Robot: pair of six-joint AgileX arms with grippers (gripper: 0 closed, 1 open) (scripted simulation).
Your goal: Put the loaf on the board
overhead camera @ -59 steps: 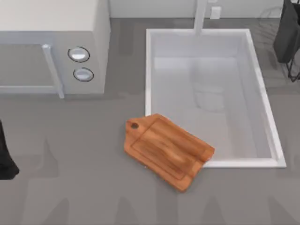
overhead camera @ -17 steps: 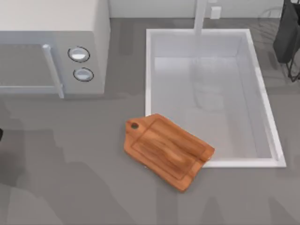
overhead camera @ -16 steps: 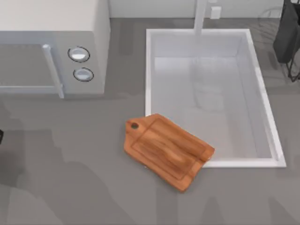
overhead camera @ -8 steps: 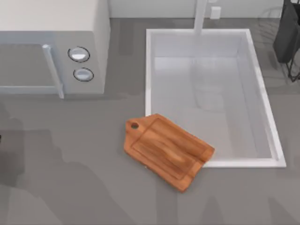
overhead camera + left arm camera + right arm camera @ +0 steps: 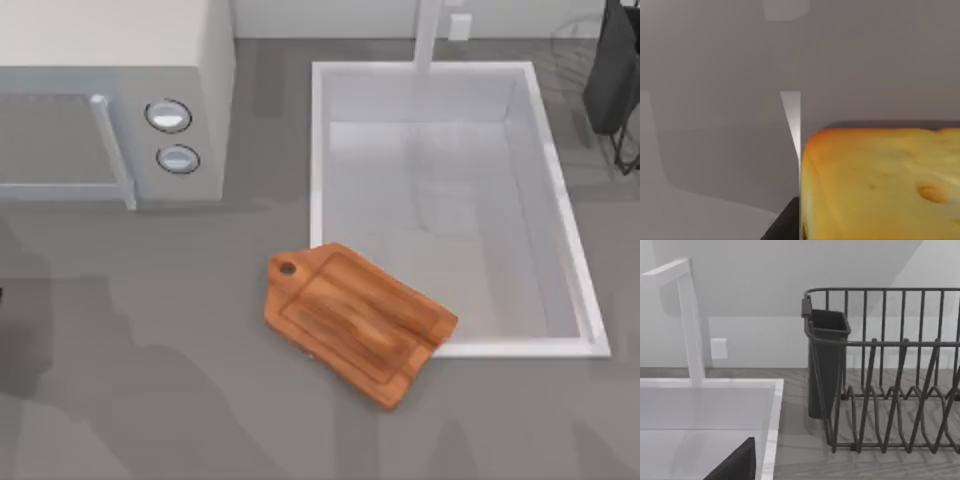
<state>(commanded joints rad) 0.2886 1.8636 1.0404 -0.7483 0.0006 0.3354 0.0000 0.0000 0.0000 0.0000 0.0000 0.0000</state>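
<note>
The loaf (image 5: 880, 185), golden-yellow with a browner spot, looms very close in the left wrist view against a plain grey surface. A dark part of my left gripper (image 5: 785, 227) shows right beside the loaf's edge; whether it holds the loaf is hidden. The board (image 5: 358, 320), reddish-brown with a holed handle, lies at an angle in the middle of the table with nothing on it, one corner overlapping the sink's front rim. A dark corner of my right gripper (image 5: 735, 465) shows over the sink's edge.
A white sink (image 5: 320, 150) with a faucet (image 5: 428, 35) fills the back right. A microwave (image 5: 110, 100) stands at the back left. A dark wire dish rack (image 5: 890, 390) with a utensil cup (image 5: 612, 70) sits right of the sink.
My left arm's dark shape at the top view's left edge has slid out leftward, leaving a sliver, and its shadows shifted. The board has not moved.
</note>
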